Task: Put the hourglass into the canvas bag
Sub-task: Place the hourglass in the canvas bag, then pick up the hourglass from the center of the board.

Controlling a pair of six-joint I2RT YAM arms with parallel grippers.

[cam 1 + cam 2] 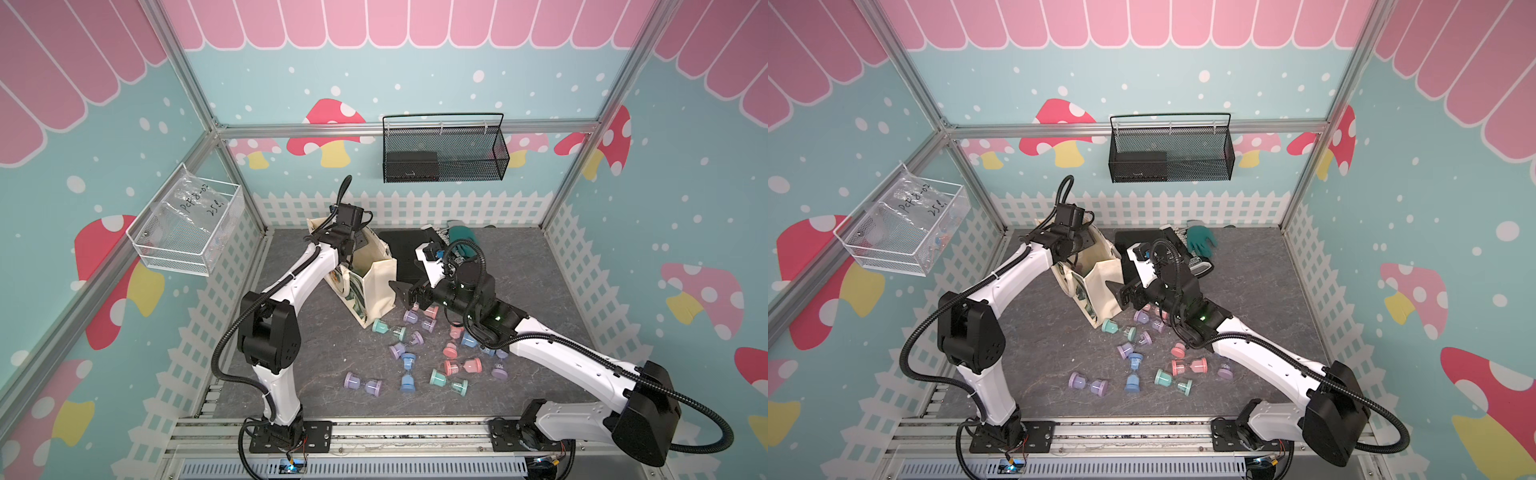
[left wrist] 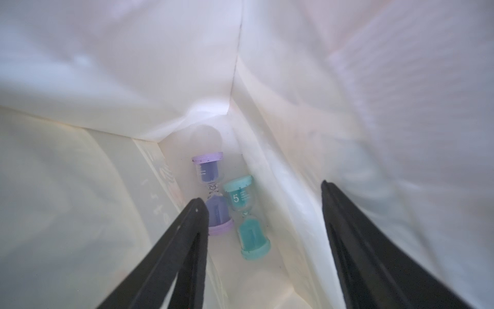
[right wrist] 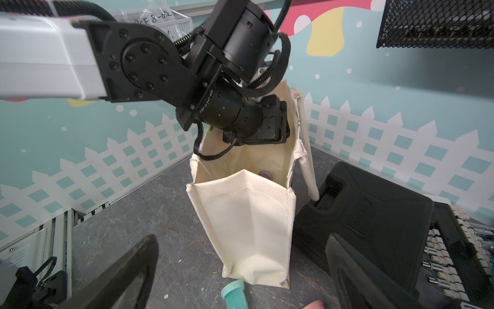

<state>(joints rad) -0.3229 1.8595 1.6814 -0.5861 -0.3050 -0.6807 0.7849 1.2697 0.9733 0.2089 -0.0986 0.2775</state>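
Down in a bottom corner of the cream canvas bag (image 2: 80, 187) lie a purple plastic hourglass (image 2: 212, 196) and a teal plastic hourglass (image 2: 247, 218). The left gripper (image 2: 262, 194) hangs above, jaws apart, empty. Lift it straight up, clear of the walls.

Both top views are bright, evenly lit and sharp, with faint shadows and bowed edges. Inside the canvas bag (image 2: 80, 200) the left wrist view is hazy, washed pale, its near cloth blurred.
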